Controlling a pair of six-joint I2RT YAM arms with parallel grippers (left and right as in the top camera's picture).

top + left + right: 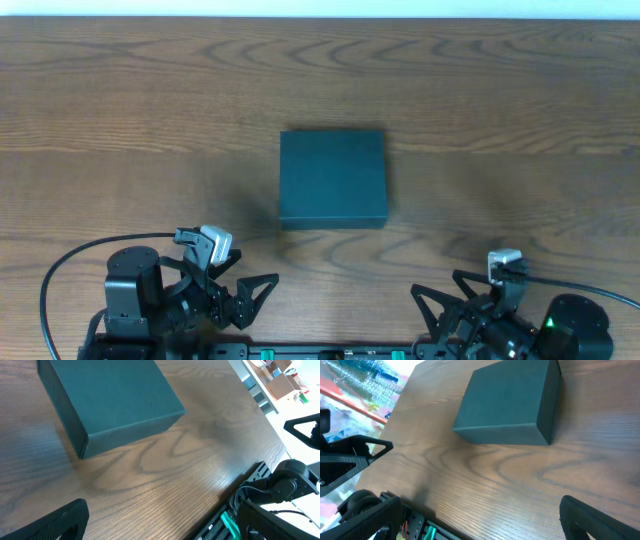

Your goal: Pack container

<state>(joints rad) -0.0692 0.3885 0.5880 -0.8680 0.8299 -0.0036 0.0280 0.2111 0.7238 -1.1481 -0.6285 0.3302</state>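
Overhead view looks straight down on the surface (120,90). Both wrist views sit low, angled obliquely from the near edge, sharing the container (332,178).

The container (333,178) is dark teal-green, matte and plain, with its side faces a shade darker. The bench (120,110) is mid-brown wood with darker wavy grain loops. My left pincer (255,298) and right pincer (432,312) are black. A white-grey block (214,240) sits on my left wrist, and a green light (549,322) glows by my right arm.
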